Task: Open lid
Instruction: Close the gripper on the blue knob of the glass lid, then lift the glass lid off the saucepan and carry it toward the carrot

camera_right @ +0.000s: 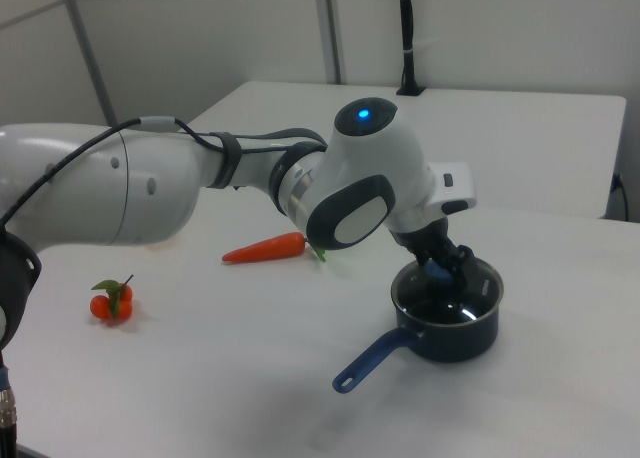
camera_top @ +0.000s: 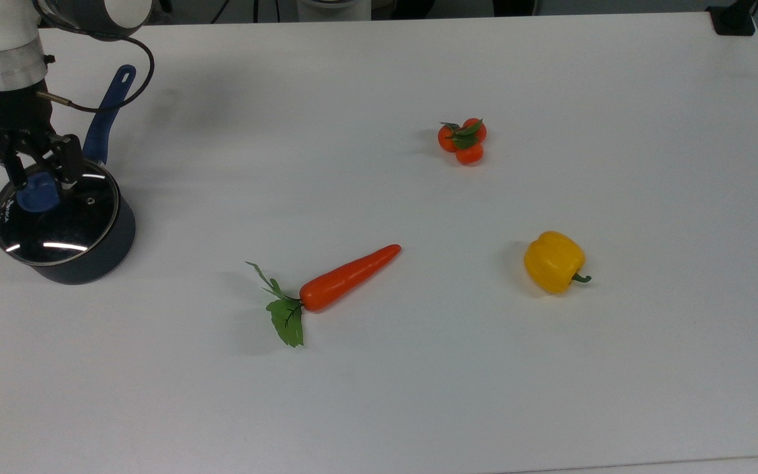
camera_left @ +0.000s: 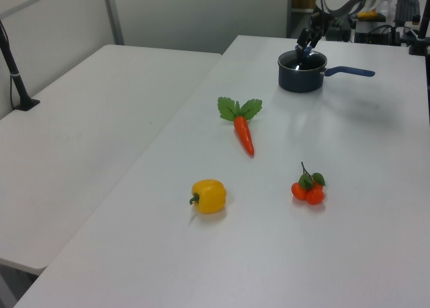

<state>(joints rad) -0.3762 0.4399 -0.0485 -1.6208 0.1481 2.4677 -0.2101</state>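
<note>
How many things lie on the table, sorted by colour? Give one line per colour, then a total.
Orange: 2, the carrot and the tangerine cluster
Yellow: 1, the pepper
Dark with blue: 2, the saucepan and its lid
Total: 5

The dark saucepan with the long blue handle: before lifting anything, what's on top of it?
A round clear glass lid with a blue knob covers it; the gripper straddles the knob. Reflections hide the contents.
</note>
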